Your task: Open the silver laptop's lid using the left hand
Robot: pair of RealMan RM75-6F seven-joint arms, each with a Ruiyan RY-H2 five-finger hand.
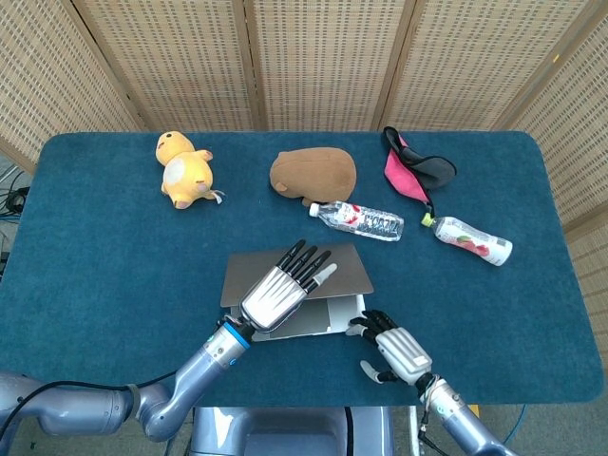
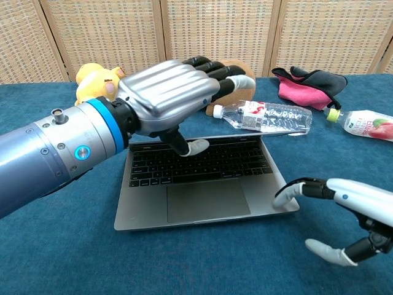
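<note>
The silver laptop (image 2: 209,190) lies near the table's front edge, its lid (image 1: 348,271) lifted partway and seen almost edge-on in the chest view. My left hand (image 1: 278,296) (image 2: 167,98) grips the lid's front edge, fingers laid over the top and the thumb (image 2: 191,146) tucked beneath it above the keyboard. My right hand (image 1: 392,348) (image 2: 350,212) is open with fingers spread, right by the front right corner of the laptop's base; one fingertip (image 2: 284,195) reaches that corner, though contact cannot be told.
At the back lie a yellow plush (image 1: 183,169), a brown plush (image 1: 313,174) and a pink-and-black cloth (image 1: 414,163). A clear bottle (image 1: 359,219) lies just behind the laptop, and a second bottle (image 1: 473,240) to the right. The blue table (image 1: 114,266) ends close in front.
</note>
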